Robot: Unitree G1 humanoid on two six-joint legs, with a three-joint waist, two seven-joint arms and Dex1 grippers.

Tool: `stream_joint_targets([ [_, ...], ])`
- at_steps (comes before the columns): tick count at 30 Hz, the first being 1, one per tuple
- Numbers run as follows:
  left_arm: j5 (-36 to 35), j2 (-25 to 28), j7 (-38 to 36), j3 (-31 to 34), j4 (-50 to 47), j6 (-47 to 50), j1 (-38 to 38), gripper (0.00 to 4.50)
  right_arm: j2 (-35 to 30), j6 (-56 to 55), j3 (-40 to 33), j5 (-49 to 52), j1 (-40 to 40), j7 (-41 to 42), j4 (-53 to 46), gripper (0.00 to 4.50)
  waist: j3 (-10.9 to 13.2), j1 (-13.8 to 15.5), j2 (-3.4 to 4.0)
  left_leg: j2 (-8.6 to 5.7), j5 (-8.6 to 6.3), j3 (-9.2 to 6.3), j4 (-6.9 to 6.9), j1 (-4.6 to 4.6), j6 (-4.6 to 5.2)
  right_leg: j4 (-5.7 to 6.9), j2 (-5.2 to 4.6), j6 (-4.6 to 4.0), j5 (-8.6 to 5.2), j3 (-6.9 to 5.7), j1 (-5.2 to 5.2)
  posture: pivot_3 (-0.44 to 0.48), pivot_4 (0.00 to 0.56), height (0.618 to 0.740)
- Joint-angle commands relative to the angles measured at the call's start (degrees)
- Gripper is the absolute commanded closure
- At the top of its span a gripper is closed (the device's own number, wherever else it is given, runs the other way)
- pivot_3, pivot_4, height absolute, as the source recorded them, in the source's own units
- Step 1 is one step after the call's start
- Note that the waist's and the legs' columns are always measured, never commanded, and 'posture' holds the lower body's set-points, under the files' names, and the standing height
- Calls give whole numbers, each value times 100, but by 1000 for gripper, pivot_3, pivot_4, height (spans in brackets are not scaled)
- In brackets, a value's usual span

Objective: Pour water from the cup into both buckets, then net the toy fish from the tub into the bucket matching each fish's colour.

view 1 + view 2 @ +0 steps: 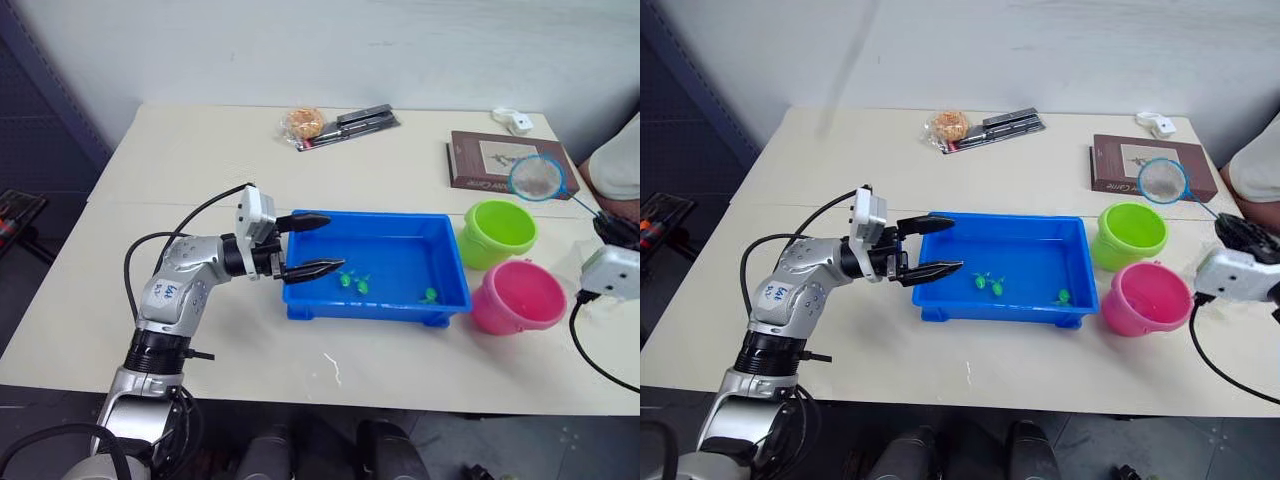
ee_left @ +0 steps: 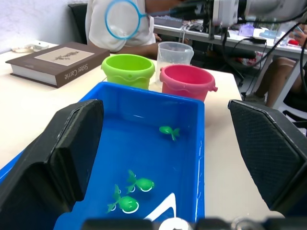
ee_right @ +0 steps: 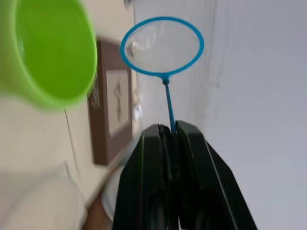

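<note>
The blue tub sits mid-table with three green toy fish in its water. My left gripper is open over the tub's left end, both fingers held clear above it. Right of the tub stand the lime-green bucket and, nearer, the pink bucket. My right gripper is shut on the thin handle of a blue-ringed net, which hangs above and behind the green bucket. The clear cup stands beyond the buckets in the left wrist view.
A brown book lies behind the green bucket. A snack packet and a black case lie at the table's far edge, with a small white object at the far right. A person sits off the right end.
</note>
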Motion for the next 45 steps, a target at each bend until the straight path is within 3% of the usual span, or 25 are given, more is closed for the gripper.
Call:
stream_joint_targets([
  [1, -13, 268, -226, 207, -69, -172, 86, 52, -291, 697, -223, 1868, 13, 1592, -1039, 4500, 0, -20, 0, 3, 0, 0, 0, 1, 0, 0, 3, 0, 0, 0, 1, 0, 150, 738],
  [4, -28, 433, -335, 239, -40, -220, 133, 52, -402, 1599, 70, 2436, -57, 2303, -1723, 4500, 1, -5, 1, 2, 0, 0, 3, 0, 1, 2, -1, 0, 0, 0, 1, 0, 150, 738],
  [8, 49, 521, -387, 202, -28, -285, 125, 52, -611, 1803, 607, 2055, -105, 2924, -2157, 4500, 1, 61, 0, -3, -1, -11, 7, -2, 2, 0, -7, 0, 0, -8, 5, 0, 150, 738],
  [12, 61, 530, -417, 169, -96, -279, 177, 52, -832, 1604, 1450, 951, -871, 3156, -2036, 4500, 2, 93, 3, -10, -4, -6, 19, -8, 7, 1, -12, 2, 1, -4, 2, 0, 150, 738],
  [19, 77, 372, -308, 147, -82, -289, 140, 52, -795, 1050, 2017, -70, -1648, 3114, -1373, 4500, 2, 124, 3, -10, -4, -9, 19, -12, 7, -1, -11, 2, 1, -10, 0, 0, 150, 738],
  [22, 67, 262, -280, 112, -118, -292, 213, 52, -924, 925, 2329, -356, -1948, 3486, -1206, 4500, 2, 110, 3, -9, -4, -7, 20, -12, 7, 0, -10, 1, 1, -9, 0, 0, 150, 738],
  [33, 72, 125, -290, 80, -136, -256, 201, 52, -904, 945, 2843, -680, -2592, 4331, -1232, 4500, 2, 114, 3, -8, -4, -8, 22, -11, 6, 2, -10, 1, 1, -10, -1, 0, 150, 738],
  [37, 66, 115, -283, 82, -147, -249, 206, 52, -1010, 1184, 2955, -438, -2818, 5043, -1450, 4500, 2, 115, 3, -8, -4, -9, 24, -12, 6, 2, -9, 1, 1, -11, 0, 0, 150, 738],
  [45, 49, 85, -244, 96, -172, -240, 214, 52, -906, 1392, 3044, -310, -2993, 5656, -1556, 4500, 2, 121, 3, -8, -4, -11, 24, -13, 6, 1, -10, 1, 1, -12, 1, 0, 150, 738],
])
